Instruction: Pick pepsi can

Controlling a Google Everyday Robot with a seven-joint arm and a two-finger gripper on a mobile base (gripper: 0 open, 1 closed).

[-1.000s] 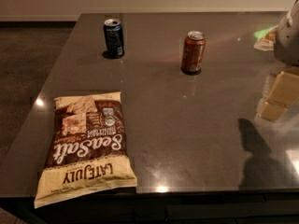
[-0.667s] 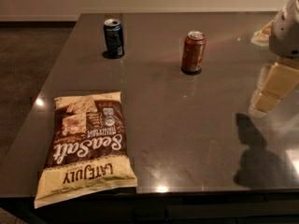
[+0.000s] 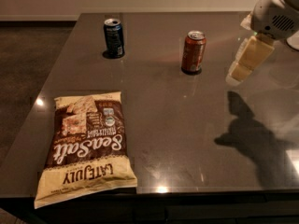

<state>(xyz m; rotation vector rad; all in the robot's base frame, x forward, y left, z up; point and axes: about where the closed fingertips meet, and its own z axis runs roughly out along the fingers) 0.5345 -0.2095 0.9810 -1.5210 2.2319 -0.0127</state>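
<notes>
Glossy dark table, gripper above right side

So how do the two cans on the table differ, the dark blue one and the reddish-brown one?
Colour: the pepsi can is dark navy blue, the other can reddish-brown. Place: the pepsi can stands farther back and to the left; the other can stands nearer the gripper, which hovers at the right, touching neither. Shared: both are upright, similar in size, with silver tops.
</notes>
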